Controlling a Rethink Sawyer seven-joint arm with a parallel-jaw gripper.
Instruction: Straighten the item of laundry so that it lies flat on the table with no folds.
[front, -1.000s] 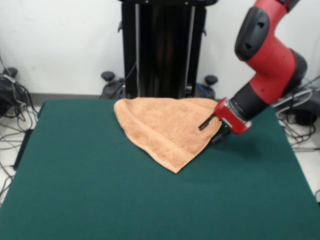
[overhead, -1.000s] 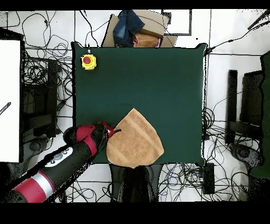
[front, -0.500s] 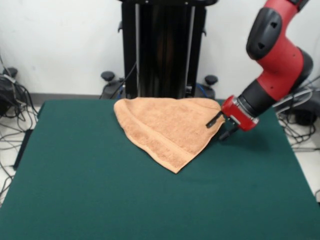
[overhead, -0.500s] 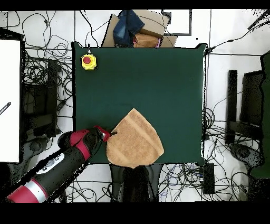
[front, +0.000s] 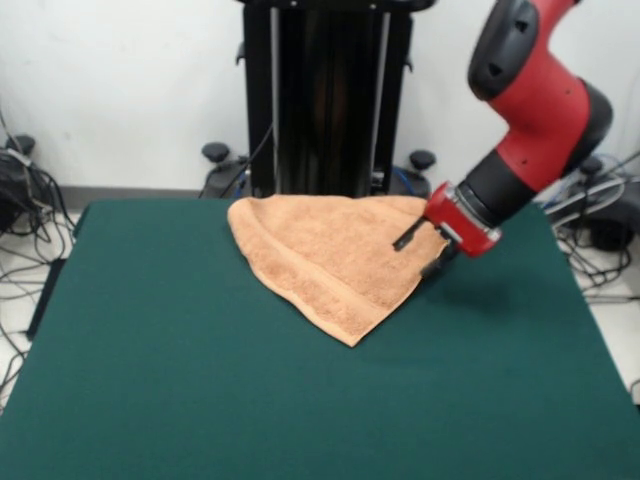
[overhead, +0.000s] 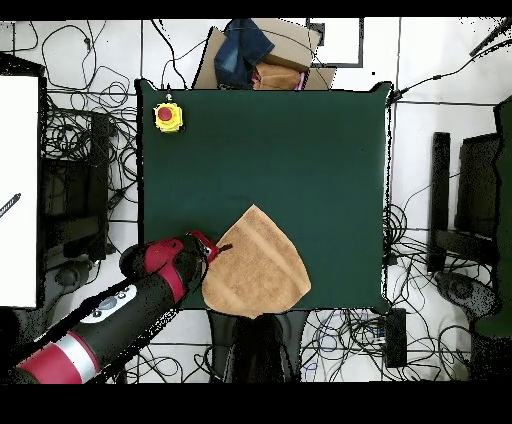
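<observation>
- green desk (front: 200, 380), big, mostly bare
- red/black arm (front: 530, 110) comes in over desk's side edge
- tan towel (front: 330, 250) at desk's edge nearest robot base, folded to a rounded wedge, point twd desk centre
- pincer (front: 420, 252) at towel's side edge, fingers (front: 408, 238) apart, one over cloth, one just off it; gripping nothing
- yellow box w/ red button (overhead: 167, 116) on far corner

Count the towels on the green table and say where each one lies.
1. A single folded orange-tan towel lies at the table's far edge by the pedestal in the front view, its point toward the camera; the gripper is at its right edge. Nothing seems hidden.
</observation>
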